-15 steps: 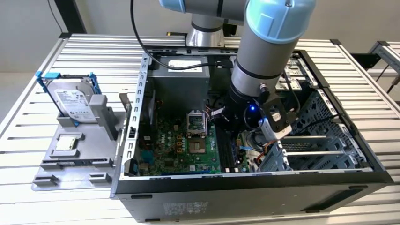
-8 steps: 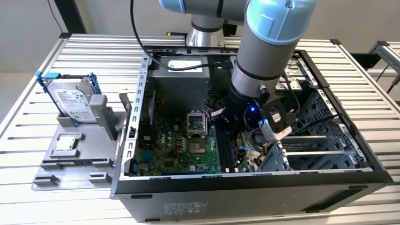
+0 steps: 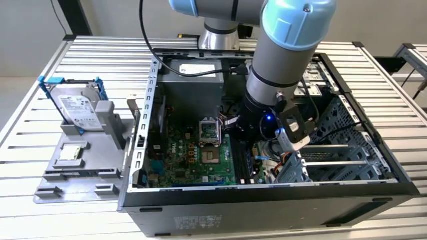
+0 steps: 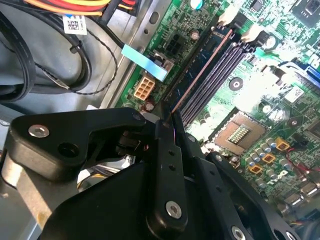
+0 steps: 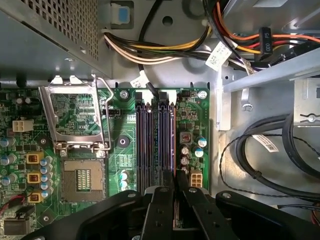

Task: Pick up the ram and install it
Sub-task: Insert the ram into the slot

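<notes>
My gripper (image 3: 245, 146) is down inside the open computer case (image 3: 267, 192), over the motherboard (image 3: 193, 160). In both wrist views its black fingers (image 4: 167, 150) are shut on the ram (image 4: 200, 75), a thin dark stick seen edge-on. The ram (image 5: 174, 145) lies along the outermost of the memory slots (image 5: 150, 135), on the side away from the processor socket (image 5: 80, 180). Its far end reaches the white latch (image 4: 225, 17) at the slot's end. How deep it sits in the slot cannot be told.
Coloured power cables (image 5: 165, 47) and a black cable loop (image 5: 270, 150) run close by the slots. A metal drive cage (image 3: 333, 150) stands at the exterior view's right. Outside the case, a grey fixture (image 3: 73, 175) holds a hard drive in a blue bracket (image 3: 77, 110) and a small square chip (image 3: 70, 152).
</notes>
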Controlling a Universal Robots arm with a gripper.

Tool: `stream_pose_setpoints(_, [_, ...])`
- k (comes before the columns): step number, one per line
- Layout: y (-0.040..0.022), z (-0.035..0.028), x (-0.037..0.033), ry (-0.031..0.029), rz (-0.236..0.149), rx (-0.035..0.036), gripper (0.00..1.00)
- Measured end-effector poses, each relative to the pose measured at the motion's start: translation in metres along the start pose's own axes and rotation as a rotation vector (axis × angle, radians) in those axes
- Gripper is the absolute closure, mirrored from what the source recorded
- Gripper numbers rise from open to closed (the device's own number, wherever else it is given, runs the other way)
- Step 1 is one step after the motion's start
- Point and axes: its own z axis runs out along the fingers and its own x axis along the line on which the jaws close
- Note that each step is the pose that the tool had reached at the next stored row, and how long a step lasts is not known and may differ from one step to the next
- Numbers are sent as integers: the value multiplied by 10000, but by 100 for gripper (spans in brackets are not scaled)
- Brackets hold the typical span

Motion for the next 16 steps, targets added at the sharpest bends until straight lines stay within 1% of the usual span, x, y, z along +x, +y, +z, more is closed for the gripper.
stream_pose_setpoints(5, [-1,0,0,1,0,3,100])
stream_pose_setpoints(6, [-1,0,1,2,1,3,0])
stream_pose_setpoints(8, [0,1,0,2,0,-1,0])
stream_pose_setpoints(10, [1,-30,0,13,105,-3,0])
stream_pose_setpoints(15, [9,-258,-1,13,122,-3,0])
stream_pose_setpoints(16, [10,-286,-2,12,121,13,0])
